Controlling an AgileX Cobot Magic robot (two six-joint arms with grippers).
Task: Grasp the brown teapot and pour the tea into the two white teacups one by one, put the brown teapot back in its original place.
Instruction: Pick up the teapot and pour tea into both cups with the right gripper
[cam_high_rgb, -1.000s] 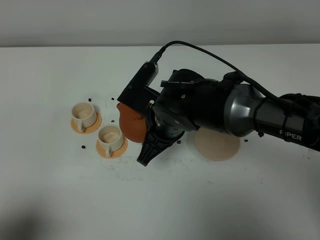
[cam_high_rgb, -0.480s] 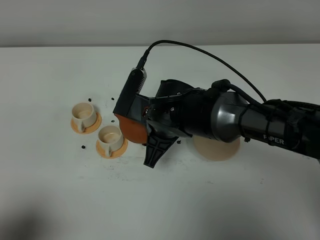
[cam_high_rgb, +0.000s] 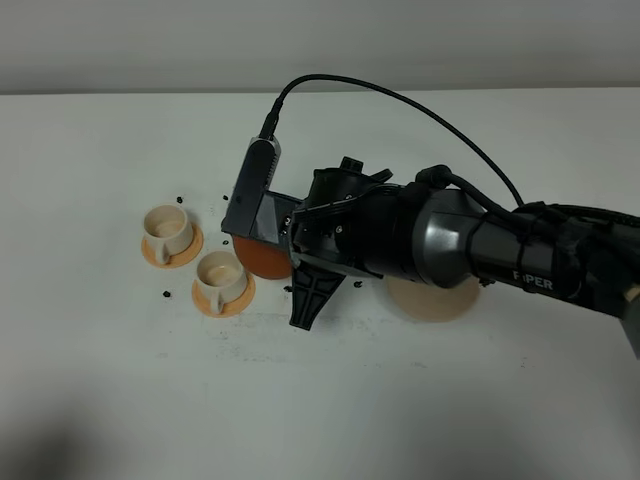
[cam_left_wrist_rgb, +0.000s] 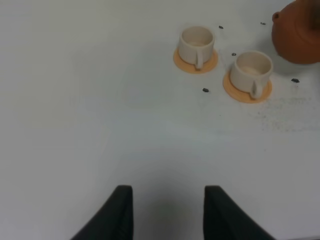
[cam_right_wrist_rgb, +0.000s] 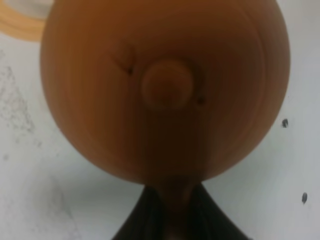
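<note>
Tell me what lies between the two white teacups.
In the left wrist view, only white table with one small dark speck lies between one teacup and the other teacup.

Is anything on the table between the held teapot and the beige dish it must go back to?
Only small dark specks are visible. The right pincer holds the brown teapot by its handle; the arm hides most of the table toward the beige dish, whose exposed part is bare.
</note>
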